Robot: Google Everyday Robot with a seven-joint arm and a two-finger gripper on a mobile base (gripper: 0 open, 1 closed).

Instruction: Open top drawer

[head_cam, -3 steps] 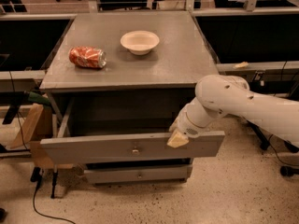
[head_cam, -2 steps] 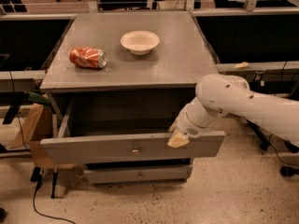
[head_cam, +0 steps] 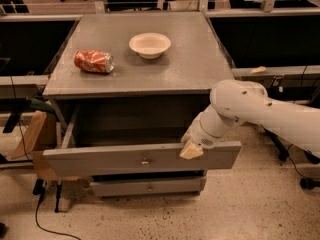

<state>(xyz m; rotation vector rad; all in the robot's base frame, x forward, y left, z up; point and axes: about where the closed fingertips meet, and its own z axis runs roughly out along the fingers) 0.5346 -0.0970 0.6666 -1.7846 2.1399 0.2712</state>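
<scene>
The top drawer [head_cam: 100, 160] is pulled out from the grey cabinet; its wide flat grey front has a small round knob [head_cam: 145, 161] at the middle. My gripper [head_cam: 192, 148] is at the top edge of the drawer front, right of the knob, its tan tip over the rim. The white arm comes in from the right.
A crushed red can [head_cam: 94, 61] lies on its side and a white bowl [head_cam: 149, 45] stands on the cabinet top [head_cam: 200, 64]. A lower drawer [head_cam: 148, 187] sits shut below. A cardboard box [head_cam: 36, 139] and cables are on the left floor; chair legs on the right.
</scene>
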